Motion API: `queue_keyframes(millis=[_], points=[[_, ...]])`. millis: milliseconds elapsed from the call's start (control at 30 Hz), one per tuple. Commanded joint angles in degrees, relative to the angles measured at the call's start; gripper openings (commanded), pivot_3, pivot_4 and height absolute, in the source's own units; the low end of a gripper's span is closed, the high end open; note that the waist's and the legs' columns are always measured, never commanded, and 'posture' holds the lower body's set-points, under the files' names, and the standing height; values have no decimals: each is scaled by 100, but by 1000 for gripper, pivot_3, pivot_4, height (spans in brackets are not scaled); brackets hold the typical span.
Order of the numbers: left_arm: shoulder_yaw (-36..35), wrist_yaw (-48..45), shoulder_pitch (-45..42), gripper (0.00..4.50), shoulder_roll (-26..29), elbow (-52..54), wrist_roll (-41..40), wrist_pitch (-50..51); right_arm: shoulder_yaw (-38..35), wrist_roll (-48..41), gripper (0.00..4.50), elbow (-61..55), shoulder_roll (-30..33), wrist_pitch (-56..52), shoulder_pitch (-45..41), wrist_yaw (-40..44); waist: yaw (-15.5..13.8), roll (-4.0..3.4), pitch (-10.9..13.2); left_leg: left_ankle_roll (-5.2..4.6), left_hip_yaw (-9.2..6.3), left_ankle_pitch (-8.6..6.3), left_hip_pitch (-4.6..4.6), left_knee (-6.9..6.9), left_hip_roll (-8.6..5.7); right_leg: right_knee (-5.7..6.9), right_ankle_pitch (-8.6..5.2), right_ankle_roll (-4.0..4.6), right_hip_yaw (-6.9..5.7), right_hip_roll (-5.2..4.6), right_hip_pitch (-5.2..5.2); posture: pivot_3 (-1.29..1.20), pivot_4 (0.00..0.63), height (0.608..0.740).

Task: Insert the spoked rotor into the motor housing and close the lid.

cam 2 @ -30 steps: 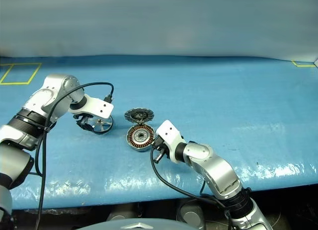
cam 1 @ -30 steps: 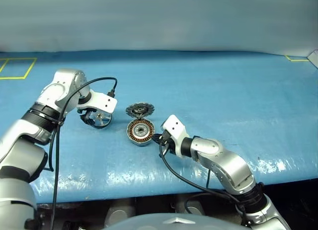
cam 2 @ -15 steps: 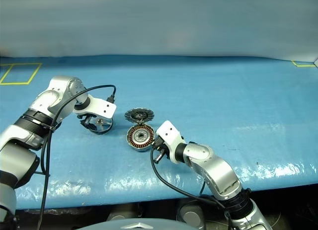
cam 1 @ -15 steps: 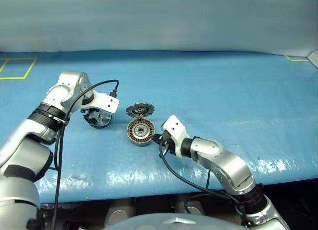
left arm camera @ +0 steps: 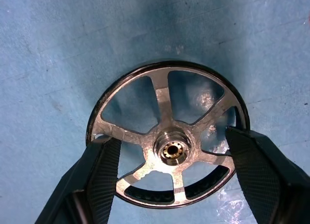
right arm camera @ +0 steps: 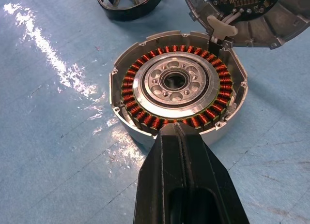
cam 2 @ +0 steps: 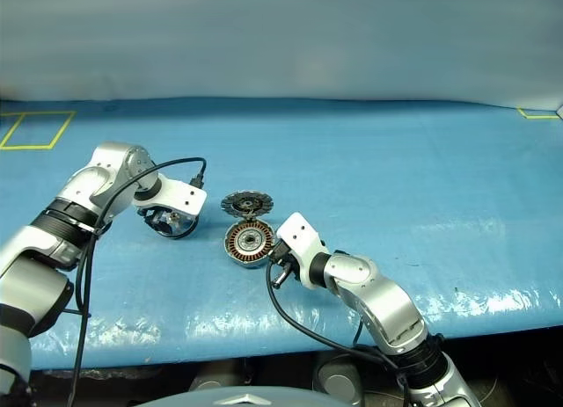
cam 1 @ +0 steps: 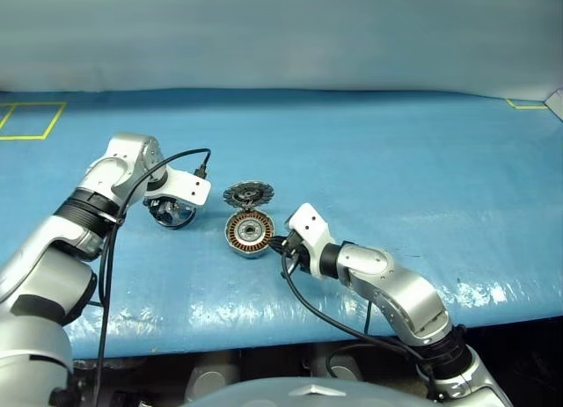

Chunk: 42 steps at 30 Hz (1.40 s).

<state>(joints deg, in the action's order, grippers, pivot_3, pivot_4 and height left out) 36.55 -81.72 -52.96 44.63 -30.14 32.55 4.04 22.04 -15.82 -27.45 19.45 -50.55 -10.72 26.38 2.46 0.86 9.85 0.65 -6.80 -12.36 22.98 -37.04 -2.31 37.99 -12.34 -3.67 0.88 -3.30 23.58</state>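
A: From the head camera, the left gripper (cam 1: 172, 212) points down over the spoked rotor (cam 1: 175, 213), which lies flat on the blue table (cam 1: 396, 161), left of the motor housing (cam 1: 249, 232). The lid (cam 1: 247, 194) stands open on the housing's far edge. How could this go wrong?

B: The rotor is thin and flat. If the fingers bite unevenly, it could tip or skate across the slick sheet.

A: And the left wrist camera?

B: There the rotor (left arm camera: 167, 141) sits between the two fingers (left arm camera: 104, 178), one at each side of the rim. They are apart, and whether they already press the rim cannot be told. The hub looks near the midline, but an uneven squeeze could nudge the wheel sideways rather than clamp it.

A: The right wrist camera?

B: The right gripper (right arm camera: 181, 137) has its fingers together, holding nothing, tip against the housing's near wall (right arm camera: 179, 83). That probably steadies it. A push too hard could slide the housing or jolt the lid (right arm camera: 242, 11) shut before the rotor arrives.

A: Anything else?

B: The copper windings are exposed; a rotor lowered tilted could catch on them.
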Motion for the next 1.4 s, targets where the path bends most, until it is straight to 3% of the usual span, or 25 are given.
queue_keyframes(millis=[33,200,333,567,733,800,1000,1133,1400], points=[[-166,70,-53,1985,-36,-16,-4,-58,-88,-11,0,-107,-31,111,-15,-7,-7,-8,-5,0,0,0,-3,0,0,0,0,0,0,-1,-3,0,150,740],[-299,-125,-121,1750,42,170,-63,-136,-94,-11,0,-101,-34,128,-23,-20,-25,-9,-5,-2,-1,2,-6,-3,-1,3,1,-2,0,-1,-7,0,150,740],[-426,-875,-55,1721,454,985,-374,-97,-108,-22,0,-125,-42,113,-26,-30,-19,-3,-2,-2,0,2,2,-1,-1,-1,2,-3,1,-2,1,0,150,740],[352,-1078,201,1719,2157,2973,-2580,740,-223,-77,0,-227,100,81,72,44,92,-2,1,-7,-1,-2,18,9,0,-8,-1,2,2,-5,17,0,150,740],[174,-1078,764,1704,2938,4297,-4738,1988,-396,-135,0,-283,271,65,197,98,97,1,8,-9,1,-3,19,1,14,-11,-1,1,2,-9,13,0,150,740],[-158,-1078,977,1704,2882,4517,-5331,2540,-446,-147,0,-282,304,70,231,111,73,0,10,-9,1,-2,18,-1,26,-11,-2,1,1,-9,8,0,150,740],[-1162,-73,1546,1704,1860,4605,-5577,3086,-545,-149,0,-309,429,115,368,200,24,0,12,-10,5,-2,3,-9,36,-6,-17,27,-2,2,-6,0,150,740],[-1282,550,1544,1704,1152,4354,-5201,3116,-572,-134,0,-304,427,129,411,174,6,1,12,-9,9,-2,3,-6,36,-7,-15,25,1,4,-3,0,150,740],[-1048,634,998,1704,211,3408,-4308,2276,-585,-104,0,-334,307,159,466,43,-40,1,12,-8,8,-2,1,-2,8,-6,-10,19,3,5,-2,0,150,740]])
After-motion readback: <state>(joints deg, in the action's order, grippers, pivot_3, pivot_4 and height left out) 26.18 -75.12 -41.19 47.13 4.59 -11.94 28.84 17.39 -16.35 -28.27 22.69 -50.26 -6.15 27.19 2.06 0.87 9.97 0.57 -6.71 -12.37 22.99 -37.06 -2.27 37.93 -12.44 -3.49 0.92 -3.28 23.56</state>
